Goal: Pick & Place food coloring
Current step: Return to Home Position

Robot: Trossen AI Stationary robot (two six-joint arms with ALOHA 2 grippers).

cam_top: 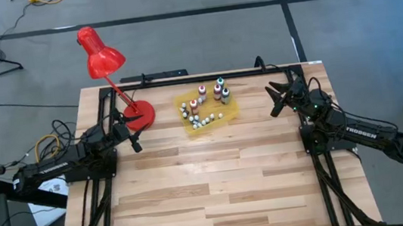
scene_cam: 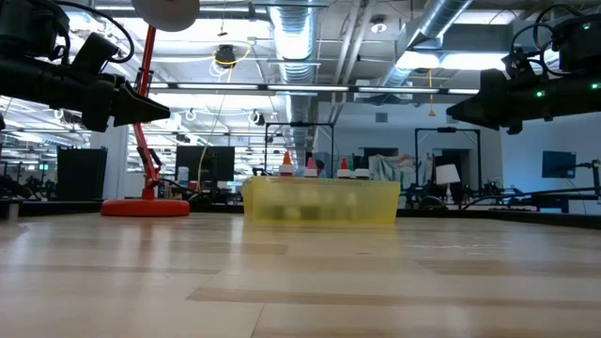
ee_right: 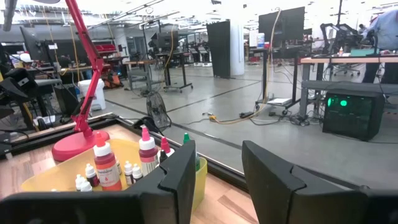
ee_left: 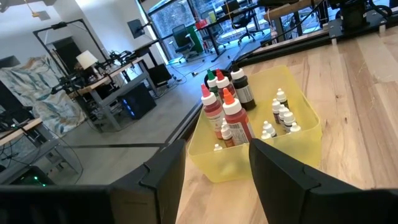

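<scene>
At the table's point(cam_top: 218, 195) left edge, the left gripper point(cam_top: 134, 136) hovers beside the red lamp's point(cam_top: 104, 61) base, jaws parted and holding nothing. Toward the middle of the far side, the food coloring bottles point(ee_left: 233, 121) stand together inside a yellow bin point(scene_cam: 319, 205), their labels too small to read. On the right, the right gripper point(cam_top: 274, 98) hangs clear of the bin, jaws likewise apart and empty. Its arm reads "TROSSEN" in white.

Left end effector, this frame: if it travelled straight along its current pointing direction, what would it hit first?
The left end effector would probably meet the yellow bin first: its near wall sits dead ahead in the left wrist view, with the food coloring bottles behind it. Depth is unclear.
</scene>
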